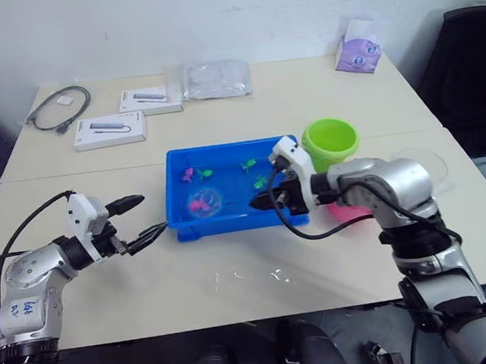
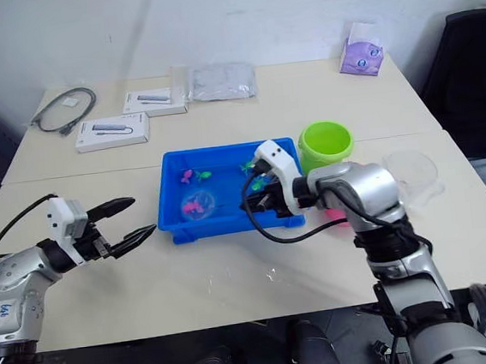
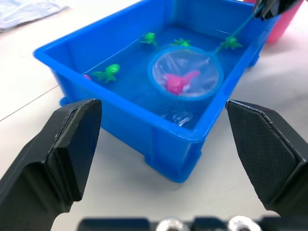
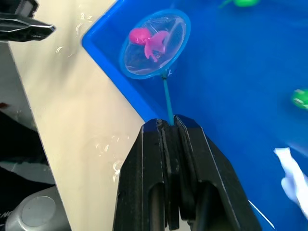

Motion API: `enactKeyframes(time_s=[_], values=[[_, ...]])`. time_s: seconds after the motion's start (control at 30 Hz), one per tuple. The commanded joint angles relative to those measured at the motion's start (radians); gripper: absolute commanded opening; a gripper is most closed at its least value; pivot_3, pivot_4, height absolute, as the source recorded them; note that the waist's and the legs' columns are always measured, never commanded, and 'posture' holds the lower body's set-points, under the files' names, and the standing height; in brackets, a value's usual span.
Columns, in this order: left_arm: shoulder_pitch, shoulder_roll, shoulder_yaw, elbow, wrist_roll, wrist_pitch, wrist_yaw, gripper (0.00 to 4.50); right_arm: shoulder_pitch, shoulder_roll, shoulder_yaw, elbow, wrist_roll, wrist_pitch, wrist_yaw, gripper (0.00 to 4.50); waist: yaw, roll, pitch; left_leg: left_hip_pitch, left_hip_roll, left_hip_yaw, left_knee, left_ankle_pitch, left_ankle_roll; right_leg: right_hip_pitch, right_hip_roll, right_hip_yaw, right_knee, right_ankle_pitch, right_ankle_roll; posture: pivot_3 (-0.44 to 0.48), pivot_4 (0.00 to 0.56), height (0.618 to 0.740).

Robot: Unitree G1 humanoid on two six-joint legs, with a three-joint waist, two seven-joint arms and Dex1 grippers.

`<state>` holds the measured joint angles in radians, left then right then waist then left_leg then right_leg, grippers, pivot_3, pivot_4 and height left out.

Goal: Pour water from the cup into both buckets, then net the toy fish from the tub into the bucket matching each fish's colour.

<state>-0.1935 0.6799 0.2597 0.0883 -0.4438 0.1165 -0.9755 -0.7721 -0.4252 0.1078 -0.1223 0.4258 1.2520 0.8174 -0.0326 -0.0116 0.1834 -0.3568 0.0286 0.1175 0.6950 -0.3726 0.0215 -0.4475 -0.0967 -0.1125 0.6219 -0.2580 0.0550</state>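
In the middle of the table sits the tub (image 1: 230, 222), and your right gripper (image 4: 169, 126) hangs over its right end with both fingers pinched tight on the thin handle of the net (image 4: 154, 43). The handle runs from that pinch leftward along the tub's length, so the hoop lies out toward the tub's left half, down inside the tray, with pink fish (image 4: 151, 41) resting in the mesh; whether that is one fish or two you cannot tell from here. Your load is pink, so the destination is the pink bucket (image 1: 353, 211), and that lies on the opposite side from the hoop: just to the right of the tub, near the front corner and mostly hidden under your own right forearm. The green bucket (image 1: 330, 142) stands beside the tub's far right corner, closer to the line of swing, so judge the lift to carry the hoop up and back past the gripper without drifting over it. Green fish (image 3: 109, 73) are scattered in the tub. Your left gripper (image 1: 139, 218) waits just off the tub's left end, fingers spread wide and holding nothing. The cup (image 2: 414, 170) sits right of the green bucket.
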Motion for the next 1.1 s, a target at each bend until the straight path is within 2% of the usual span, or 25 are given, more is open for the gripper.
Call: enactKeyframes(time_s=[0.03,0.2,0.43,0.67,0.77,0.93,1.1], values=[[-0.032,-0.005,-0.006,-0.007,-0.001,-0.037,-0.017,4.43,0.022,-0.034,-0.077,-0.087,0.046,0.011,-0.026,0.00,0.002,0.000,0.000,0.000,0.000,0.000,0.000,0.000,0.000,0.000,0.000,0.000,0.000,0.000,0.000,0.000,0.150,0.740],[-0.103,-0.027,-0.052,0.010,0.005,-0.053,-0.037,4.43,0.082,-0.085,-0.222,-0.196,0.111,0.073,-0.069,0.00,0.007,0.000,0.000,0.000,0.000,0.000,0.000,0.000,0.000,0.000,0.000,0.000,0.000,0.000,0.000,0.000,0.150,0.740],[-0.203,-0.062,-0.122,0.061,0.010,-0.066,-0.092,4.43,0.243,-0.173,-0.427,-0.392,0.211,0.137,-0.114,0.00,0.009,0.000,0.000,-0.001,0.000,0.000,-0.001,0.000,0.001,0.000,0.001,-0.001,-0.002,0.000,0.000,0.000,0.150,0.740],[-0.278,-0.122,-0.190,0.141,0.012,-0.084,-0.173,4.43,0.490,-0.203,-0.698,-0.587,0.272,0.171,-0.166,0.00,0.014,0.000,0.000,0.000,-0.001,0.000,-0.002,0.000,0.001,0.001,0.002,-0.001,-0.002,0.000,0.000,0.000,0.150,0.740],[-0.304,-0.158,-0.222,0.175,0.019,-0.095,-0.203,4.43,0.593,-0.180,-0.850,-0.660,0.319,0.193,-0.175,0.00,0.025,0.000,0.000,0.000,-0.001,0.001,-0.001,0.000,0.001,0.001,0.002,0.000,-0.002,0.000,0.001,0.000,0.150,0.740],[-0.341,-0.204,-0.256,0.220,0.030,-0.113,-0.237,4.43,0.735,-0.141,-1.006,-0.720,0.348,0.130,-0.199,0.00,0.034,0.000,0.000,0.001,-0.001,0.001,0.000,0.001,0.002,0.002,0.002,0.001,-0.002,0.000,0.001,0.000,0.150,0.740],[-0.368,-0.233,-0.273,0.244,0.039,-0.125,-0.252,4.43,0.866,-0.109,-1.034,-0.725,0.316,-0.026,-0.221,0.00,0.038,0.000,0.000,0.001,-0.002,0.001,0.000,0.001,0.002,0.002,0.002,0.001,-0.002,0.001,0.002,0.000,0.150,0.740]])
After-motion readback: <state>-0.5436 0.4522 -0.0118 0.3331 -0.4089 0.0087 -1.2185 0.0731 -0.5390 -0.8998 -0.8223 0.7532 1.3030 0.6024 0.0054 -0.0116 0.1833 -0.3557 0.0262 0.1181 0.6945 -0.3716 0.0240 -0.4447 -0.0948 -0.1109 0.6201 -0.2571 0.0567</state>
